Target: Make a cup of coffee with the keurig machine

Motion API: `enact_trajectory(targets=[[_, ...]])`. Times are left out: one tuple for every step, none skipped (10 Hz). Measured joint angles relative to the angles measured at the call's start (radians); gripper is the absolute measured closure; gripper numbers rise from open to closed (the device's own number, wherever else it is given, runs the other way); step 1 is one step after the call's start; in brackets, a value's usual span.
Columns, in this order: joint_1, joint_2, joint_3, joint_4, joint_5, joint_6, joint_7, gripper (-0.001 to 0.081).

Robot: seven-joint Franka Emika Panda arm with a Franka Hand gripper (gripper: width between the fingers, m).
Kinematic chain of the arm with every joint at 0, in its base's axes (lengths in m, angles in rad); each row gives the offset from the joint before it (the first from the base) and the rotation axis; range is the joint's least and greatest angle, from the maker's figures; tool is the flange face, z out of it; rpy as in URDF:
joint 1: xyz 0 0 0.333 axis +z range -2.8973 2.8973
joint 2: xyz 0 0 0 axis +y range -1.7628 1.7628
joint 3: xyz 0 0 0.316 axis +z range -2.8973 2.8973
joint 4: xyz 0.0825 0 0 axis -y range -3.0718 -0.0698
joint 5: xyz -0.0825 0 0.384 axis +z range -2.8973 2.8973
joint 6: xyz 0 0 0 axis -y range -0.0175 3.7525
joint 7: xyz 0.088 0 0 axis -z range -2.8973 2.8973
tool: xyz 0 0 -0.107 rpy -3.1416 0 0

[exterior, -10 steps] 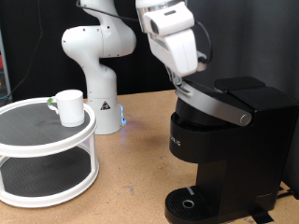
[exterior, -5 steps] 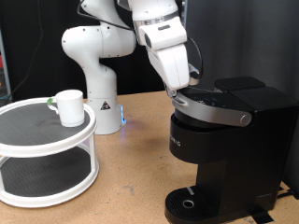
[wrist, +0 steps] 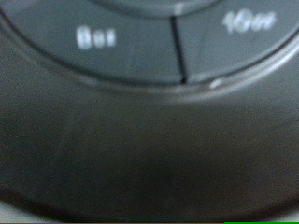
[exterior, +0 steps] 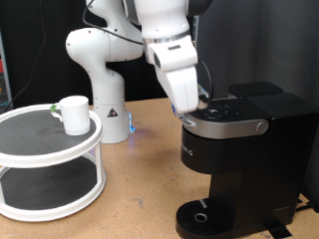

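Note:
The black keurig machine point(exterior: 242, 164) stands at the exterior view's right, its grey silver-trimmed lid point(exterior: 235, 119) lying down flat. My gripper point(exterior: 191, 110) rests on the lid's left end; its fingers are hidden against the lid. The wrist view is filled by a blurred close-up of the lid's top point(wrist: 140, 149) with cup-size buttons point(wrist: 98, 39). The white cup point(exterior: 73, 113) stands on the top tier of a white round rack point(exterior: 45, 149) at the exterior view's left, far from the gripper. The machine's round drip tray point(exterior: 204, 216) holds nothing.
The white robot arm base point(exterior: 105, 75) stands behind the rack, with a small blue light on the wooden table point(exterior: 140, 189) beside it. The two-tier rack takes up the table's left side.
The gripper has come down and to the left with the lid under it. The lid has swung from tilted up to flat on the machine. The cup has not moved.

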Motion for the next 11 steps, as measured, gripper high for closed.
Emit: enact_trajectory(targets=[[-0.001,0.009,0.001,-0.007,-0.007,0.024,0.0,0.0804],[-0.001,0.008,0.002,-0.009,-0.008,0.025,0.0,0.0804],[-0.001,0.007,0.002,-0.009,-0.009,0.026,0.0,0.0804],[-0.001,0.007,0.002,-0.01,-0.009,0.026,0.0,0.0804],[-0.001,0.007,0.002,-0.01,-0.009,0.026,0.0,0.0804],[-0.001,0.006,0.002,-0.011,-0.009,0.028,-0.001,0.0804],[-0.001,0.004,0.003,-0.014,-0.008,0.032,-0.003,0.0804],[-0.001,0.001,0.002,-0.019,-0.001,0.04,-0.011,0.0804],[-0.001,-0.003,0.001,-0.026,0.012,0.046,-0.025,0.0804],[-0.001,-0.008,-0.002,-0.032,0.032,0.049,-0.046,0.0804],[-0.001,-0.015,-0.005,-0.039,0.055,0.049,-0.07,0.0804]])
